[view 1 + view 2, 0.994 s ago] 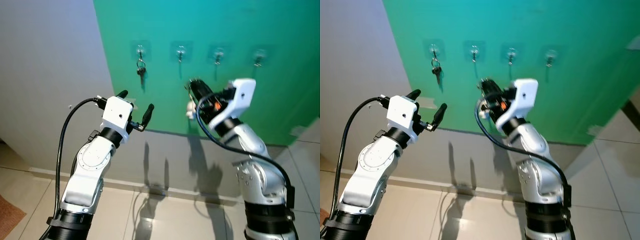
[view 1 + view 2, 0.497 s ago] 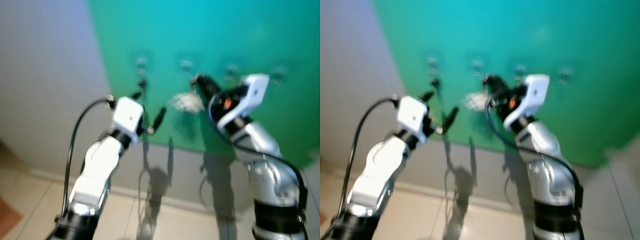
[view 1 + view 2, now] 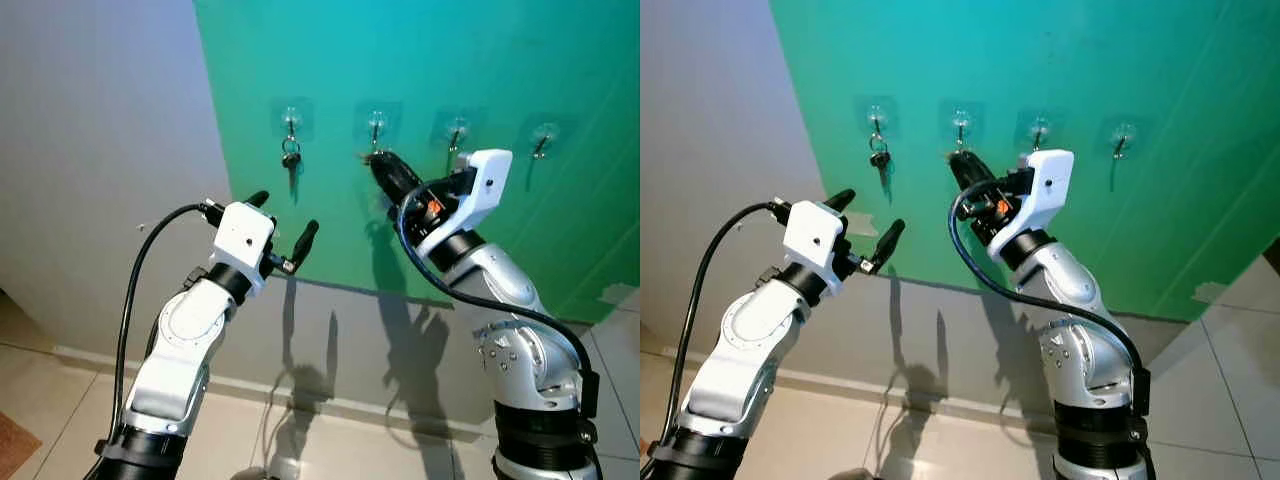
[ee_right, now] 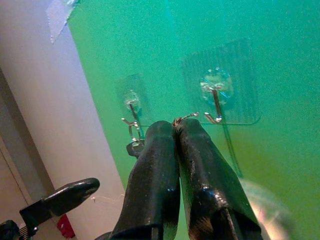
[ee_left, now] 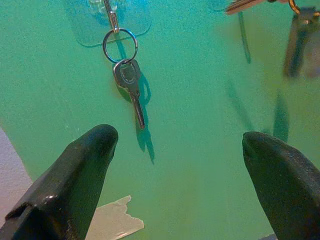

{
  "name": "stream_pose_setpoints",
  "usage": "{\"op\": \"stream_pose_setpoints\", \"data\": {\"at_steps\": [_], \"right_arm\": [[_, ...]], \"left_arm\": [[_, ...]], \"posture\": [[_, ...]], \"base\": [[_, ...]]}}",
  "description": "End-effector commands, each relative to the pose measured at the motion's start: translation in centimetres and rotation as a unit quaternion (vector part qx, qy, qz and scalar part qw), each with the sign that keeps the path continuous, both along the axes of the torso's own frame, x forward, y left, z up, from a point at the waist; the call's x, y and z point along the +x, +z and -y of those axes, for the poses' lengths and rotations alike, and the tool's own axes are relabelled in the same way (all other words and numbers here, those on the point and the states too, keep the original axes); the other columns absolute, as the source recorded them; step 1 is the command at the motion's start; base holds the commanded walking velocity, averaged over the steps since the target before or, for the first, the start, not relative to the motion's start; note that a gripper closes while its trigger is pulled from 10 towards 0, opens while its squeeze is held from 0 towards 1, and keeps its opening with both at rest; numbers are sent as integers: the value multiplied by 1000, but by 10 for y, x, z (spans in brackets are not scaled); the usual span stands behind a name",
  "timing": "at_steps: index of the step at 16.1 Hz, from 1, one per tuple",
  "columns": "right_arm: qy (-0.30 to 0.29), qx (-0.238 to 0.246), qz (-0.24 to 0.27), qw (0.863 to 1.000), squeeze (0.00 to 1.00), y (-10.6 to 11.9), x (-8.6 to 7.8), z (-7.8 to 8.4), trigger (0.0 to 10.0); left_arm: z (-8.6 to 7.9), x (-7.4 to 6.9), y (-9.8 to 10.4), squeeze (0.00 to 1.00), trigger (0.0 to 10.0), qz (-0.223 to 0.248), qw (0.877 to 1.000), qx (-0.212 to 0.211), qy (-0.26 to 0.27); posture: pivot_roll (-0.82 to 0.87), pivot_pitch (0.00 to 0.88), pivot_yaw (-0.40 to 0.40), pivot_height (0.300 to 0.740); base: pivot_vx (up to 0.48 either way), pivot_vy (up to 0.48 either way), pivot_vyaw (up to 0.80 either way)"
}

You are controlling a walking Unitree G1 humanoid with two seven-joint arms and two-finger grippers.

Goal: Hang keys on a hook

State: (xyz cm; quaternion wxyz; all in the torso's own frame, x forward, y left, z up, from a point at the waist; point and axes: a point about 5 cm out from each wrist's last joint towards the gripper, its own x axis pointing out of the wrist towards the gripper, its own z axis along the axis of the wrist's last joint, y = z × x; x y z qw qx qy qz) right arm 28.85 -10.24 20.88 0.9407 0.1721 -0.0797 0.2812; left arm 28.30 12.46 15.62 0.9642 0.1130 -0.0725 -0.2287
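Reaching up against a green wall, the right gripper holds its two black fingers pressed together just below the second hook in a row of four clear adhesive hooks. In the right wrist view a thin glint of metal, the tip of a key ring, pokes out from between the closed fingertips and lies just beside the curved end of that hook, close to it but not visibly over it; the keys themselves are hidden behind the fingers. The left gripper hovers lower and to the left, its fingers spread wide apart and holding nothing. Between those spread fingers, the left wrist view frames the first hook, where a single silver key hangs on a ring flat against the wall. A scrap of pale tape clings to the wall below it, near the edge where green paint meets the grey wall. The third hook and fourth hook are bare. Beige floor tiles lie below.
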Motion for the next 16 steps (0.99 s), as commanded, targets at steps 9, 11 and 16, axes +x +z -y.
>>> {"op": "stream_pose_setpoints", "data": {"at_steps": [9,11,16], "right_arm": [[30,12,28,999,0,16,8,-5,10000],[27,17,39,999,0,22,16,-5,10000],[11,22,54,998,0,26,27,-1,10000]], "left_arm": [[3,-1,5,0,10000,17,1000,8,-14],[4,-1,5,0,10000,19,1000,10,-21],[4,-1,6,0,10000,22,999,12,-24]], "posture": [[-34,0,-6,740],[-32,0,-7,740],[-30,0,-6,740]], "base": [[0,0,0],[0,0,0],[0,0,0]]}}
